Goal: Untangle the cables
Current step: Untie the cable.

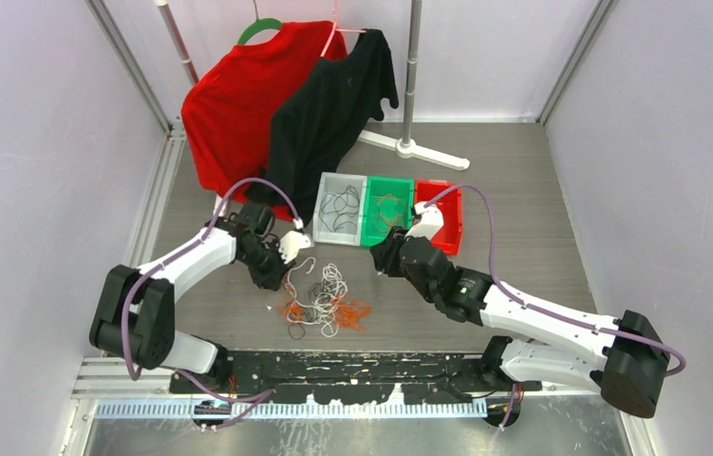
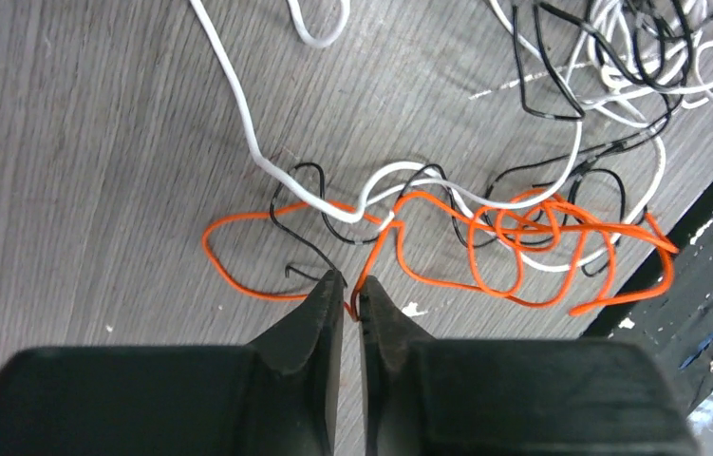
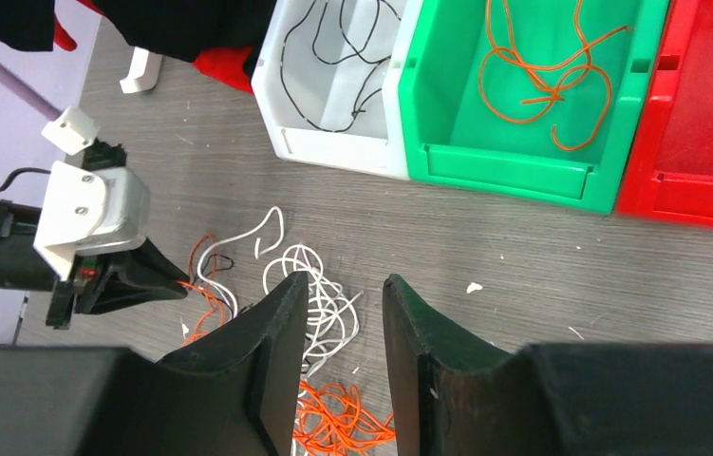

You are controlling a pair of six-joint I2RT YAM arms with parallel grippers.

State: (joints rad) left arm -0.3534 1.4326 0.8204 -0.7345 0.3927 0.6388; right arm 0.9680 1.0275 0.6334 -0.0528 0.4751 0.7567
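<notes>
Back left: red shirt point(image 1: 238, 104) and black shirt point(image 1: 333, 104) hang side by side from a rack.

Left arm point(image 1: 191, 261) comes in from the left, low over the counter point(image 1: 542, 218), which is grey and wood-grained. Left jaws are narrow, with the fingertips point(image 2: 327, 290) almost meeting. They are nipped on a strand of the orange cable point(image 2: 523, 226) at the pile's left fringe. The strand runs from the tips into a loose orange knot further along.

Cables point(image 1: 322, 302): a loose pile on the counter, between the two arms and just ahead of the black base rail point(image 1: 352, 366). White, black and orange are mixed. White loops sit mostly in the middle, orange at the left and right fringes. In the left wrist view a white strand crosses over the orange and black ones.

Behind the pile are three bins in a row, side by side:
- White bin point(image 3: 333, 147) holds black cords point(image 1: 338, 207).
- Green bin point(image 3: 504, 171) holds an orange cord point(image 3: 547, 90).
- Red bin point(image 3: 694, 204) is at the right end.

Right arm point(image 1: 533, 318) reaches in from the right, its wrist in front of the green and red bins. Right jaws stand apart at a moderate gap, holding nothing, in front of the green bin and off the counter. White loops show through the gap.
</notes>
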